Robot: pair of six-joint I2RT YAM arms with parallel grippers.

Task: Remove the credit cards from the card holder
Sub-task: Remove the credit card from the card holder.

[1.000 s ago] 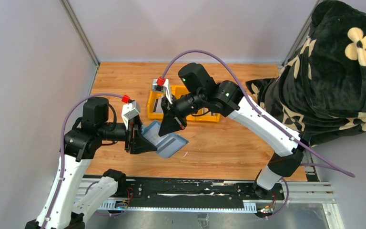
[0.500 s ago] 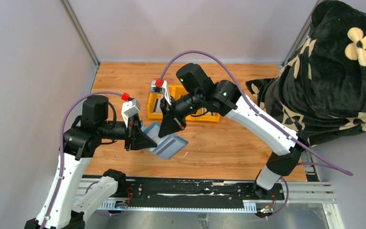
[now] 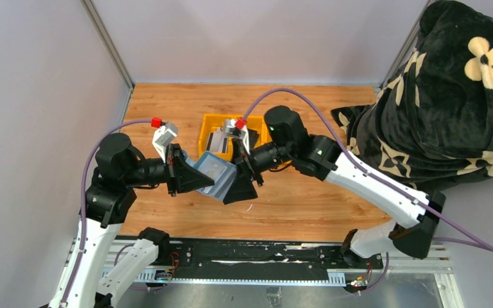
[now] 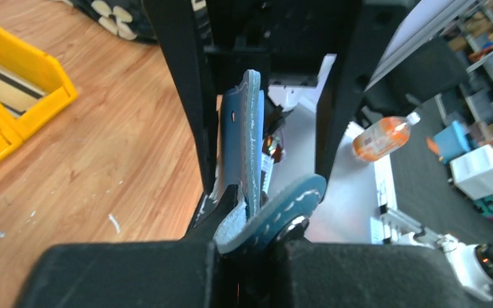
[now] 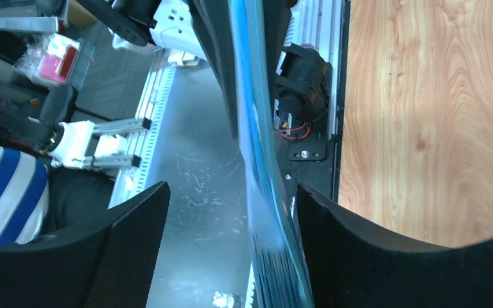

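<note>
The yellow tray crowds just behind the card holder; bare table lies open rightward.

I pinched my left gripper shut on the card holder, raised it and tilted it slightly. I pulled my right arm back toward me and let the right gripper spring wide, ending with its jaws either side of the holder's far edge.

Card holder edge-on, pinched between jaws
</note>
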